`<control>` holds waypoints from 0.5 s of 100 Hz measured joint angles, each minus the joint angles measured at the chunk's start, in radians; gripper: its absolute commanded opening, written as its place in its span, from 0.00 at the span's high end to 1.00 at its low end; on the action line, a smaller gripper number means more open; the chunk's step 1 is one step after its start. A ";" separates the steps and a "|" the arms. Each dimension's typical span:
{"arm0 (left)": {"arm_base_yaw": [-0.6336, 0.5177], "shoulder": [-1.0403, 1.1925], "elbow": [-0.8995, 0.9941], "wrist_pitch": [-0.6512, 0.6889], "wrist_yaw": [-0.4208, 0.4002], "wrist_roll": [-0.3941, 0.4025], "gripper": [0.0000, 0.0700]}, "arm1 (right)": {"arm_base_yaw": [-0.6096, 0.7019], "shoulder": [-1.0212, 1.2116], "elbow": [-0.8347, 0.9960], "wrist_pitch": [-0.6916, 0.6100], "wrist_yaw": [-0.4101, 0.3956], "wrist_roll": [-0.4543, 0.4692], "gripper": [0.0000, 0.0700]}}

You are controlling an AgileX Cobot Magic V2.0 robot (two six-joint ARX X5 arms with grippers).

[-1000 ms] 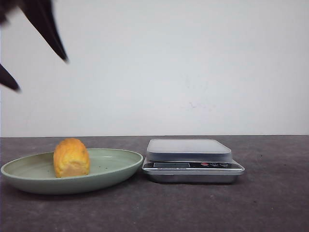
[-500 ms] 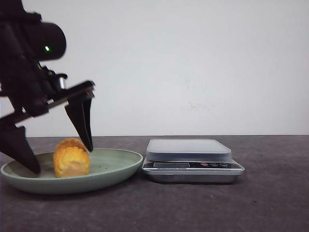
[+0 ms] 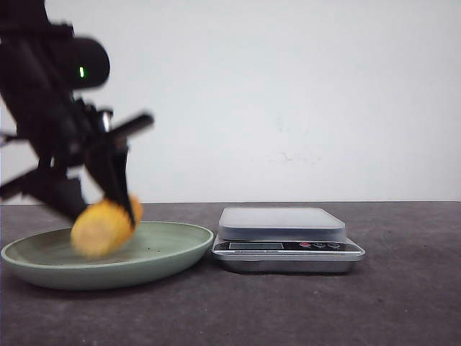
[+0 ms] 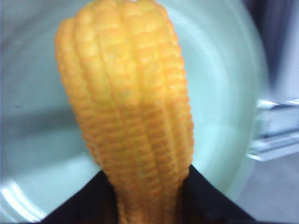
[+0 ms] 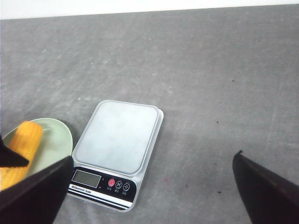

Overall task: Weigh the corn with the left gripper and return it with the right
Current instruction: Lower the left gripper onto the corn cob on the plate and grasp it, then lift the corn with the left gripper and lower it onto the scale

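Observation:
The corn, a stubby yellow-orange cob, is held by my left gripper, tilted just above the green plate. In the left wrist view the corn fills the frame between the dark fingers, with the plate under it. The silver scale stands to the right of the plate; its pale platform is bare. My right gripper is open and empty, high above the scale; the corn and plate show at that view's left edge.
A dark grey table top runs under everything, with a white wall behind. The scale's display and buttons face the robot.
My left gripper came down around the corn, shut on it, and has lifted and tilted it off the plate. The scale has not moved.

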 measured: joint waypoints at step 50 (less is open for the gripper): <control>-0.100 -0.348 0.474 0.155 0.011 0.003 0.99 | 0.083 0.000 0.000 -0.010 0.003 -0.042 0.00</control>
